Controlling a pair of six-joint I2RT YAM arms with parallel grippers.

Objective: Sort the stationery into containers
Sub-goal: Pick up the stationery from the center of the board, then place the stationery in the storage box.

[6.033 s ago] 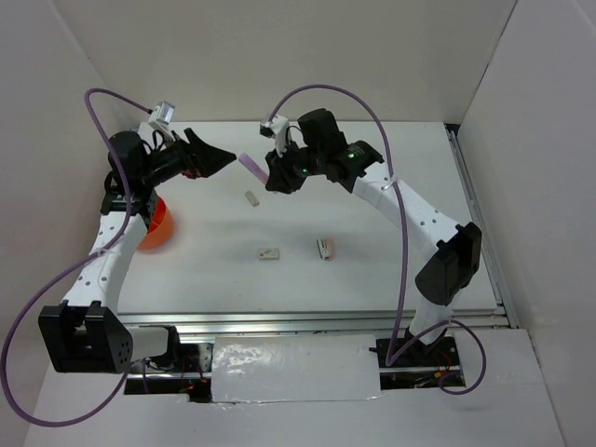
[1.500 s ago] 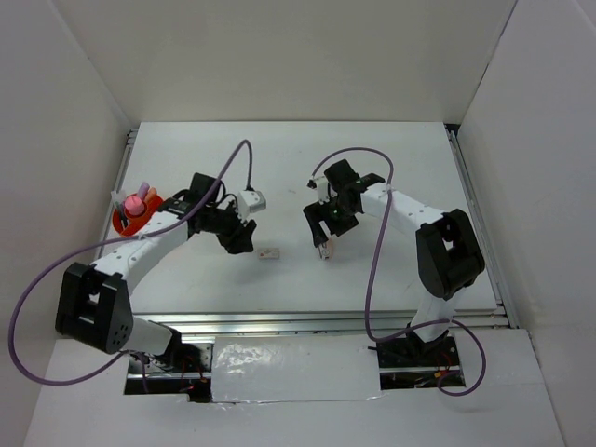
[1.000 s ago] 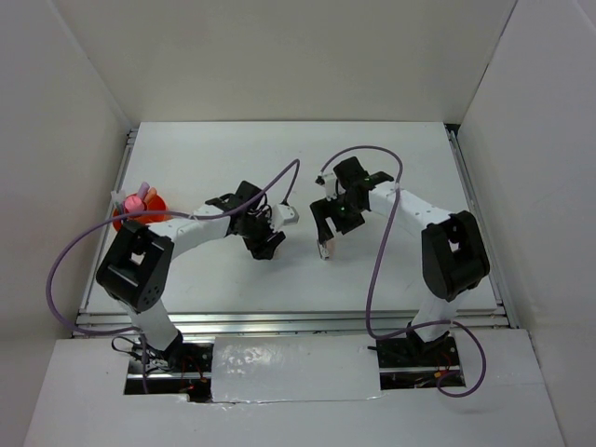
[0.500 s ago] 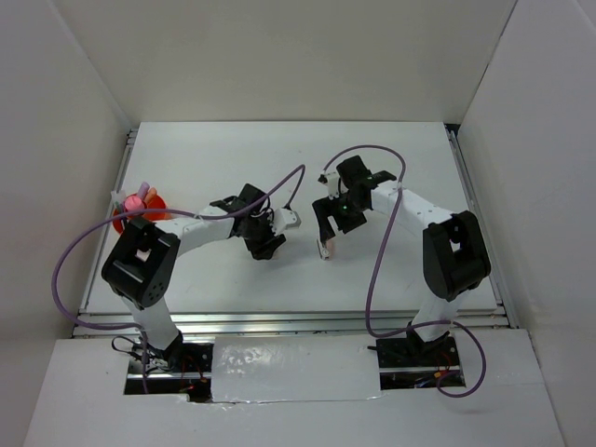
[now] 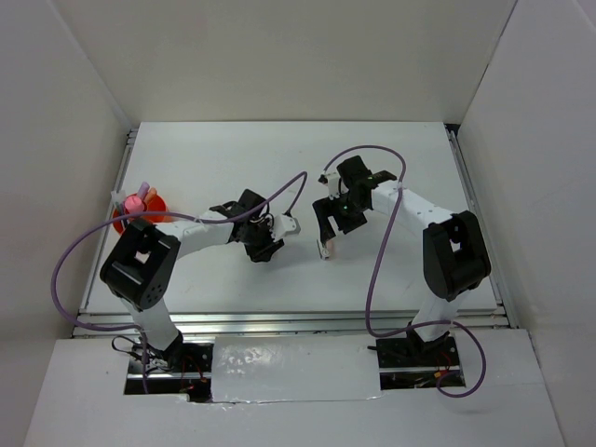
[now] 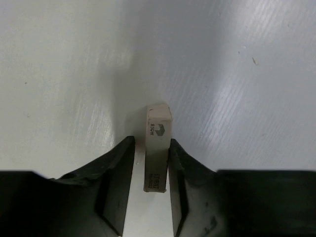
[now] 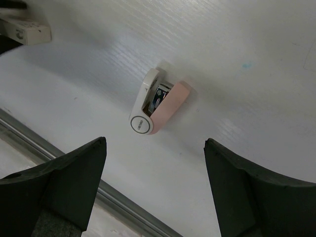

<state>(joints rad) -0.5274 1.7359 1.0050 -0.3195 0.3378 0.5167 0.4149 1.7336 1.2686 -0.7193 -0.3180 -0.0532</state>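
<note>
My left gripper [image 6: 151,143] is down on the table [image 5: 391,168], a little left of the middle and closer to the near edge than the far one. It straddles a small white eraser [image 6: 157,148], a long block with faint grey print that lies flat and points away from my wrist. My jaws are narrow around it. In the left wrist view one finger [image 6: 180,190] touches the block's long side. On the other side a thin strip of table shows between finger and block, so I am not clamped on it yet.

My right gripper [image 7: 154,143] hangs over the table about midway between the left and right edges, just beside my left gripper and likewise nearer the near edge. Its fingers [image 7: 69,182] are spread wide and hold nothing. Below them lies a small white and pink dispenser [image 7: 157,104], flat on the surface with its round white end toward my wrist, apart from both fingers. The metal rail [image 7: 128,210] along the near edge crosses the lower left corner of that view.

The orange tub [image 5: 156,202] sits at the left edge, about halfway along it, well apart from both grippers. A pink cylinder [image 5: 140,198] stands tilted in it, its top above the rim.
</note>
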